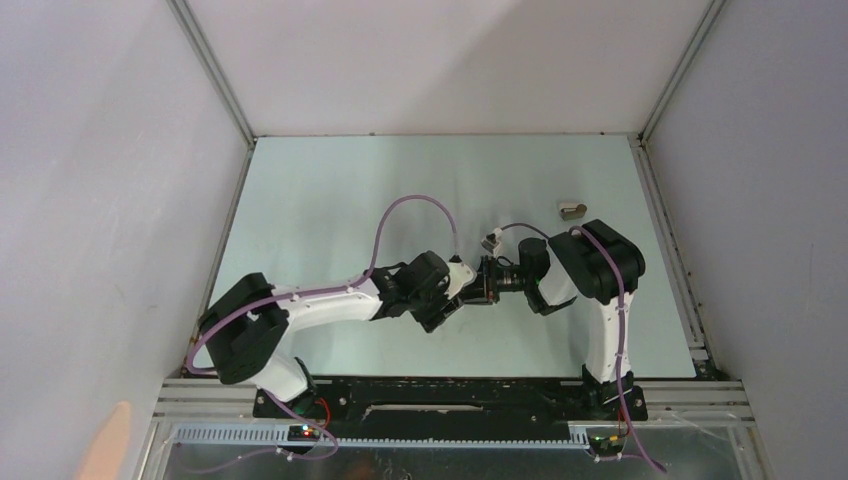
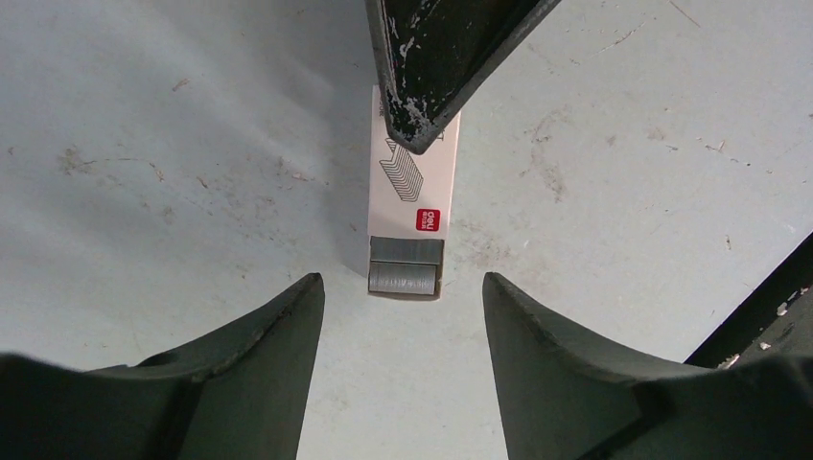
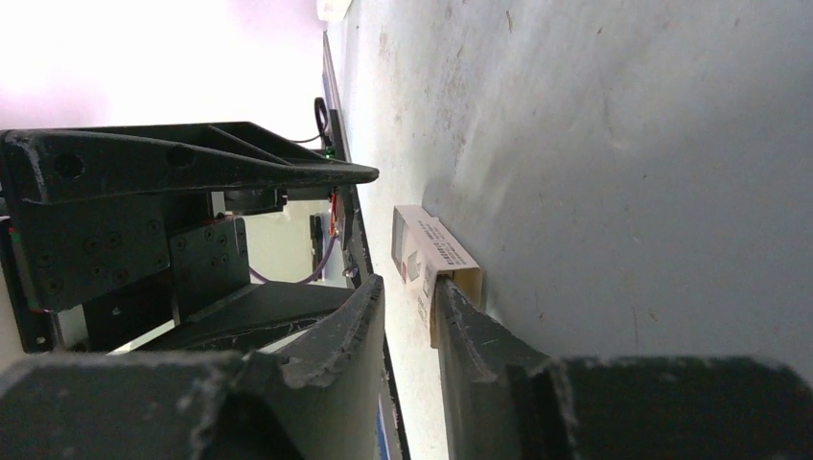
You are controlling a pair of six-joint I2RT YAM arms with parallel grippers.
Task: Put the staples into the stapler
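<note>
1. The staples (image 2: 406,266) are showing as a flat grey metallic block in two stepped strips. They are sticking out of the open near end of a box (image 2: 414,187) at the middle of the left wrist view.
2. The box is lying flat on the desk (image 2: 173,172). It is long, narrow and white, and it is carrying a grey drawing of a staple strip and a small red logo just above the open end.
3. In the right wrist view the same box (image 3: 443,251) is sitting at centre frame, seen almost edge-on, with small print along its side face.
4. A dark, scuffed finger (image 2: 422,86) of the right claw (image 3: 410,287) is entering from the top edge of the left wrist view. Its tip is sitting on the far half of the box.
5. The right claw's fingers are standing a narrow gap apart, one of them touching the box; I cannot tell whether they are clamping it.
6. The left claw (image 2: 400,287) is filling the bottom of its view with its fingers wide apart. The staples are lying just beyond the tips, in line with the gap and touching neither finger.
7. The desk is looking pale, scratched and speckled. In the top view a small pale object (image 1: 571,209) is lying right of centre, well apart from both claws.
</note>
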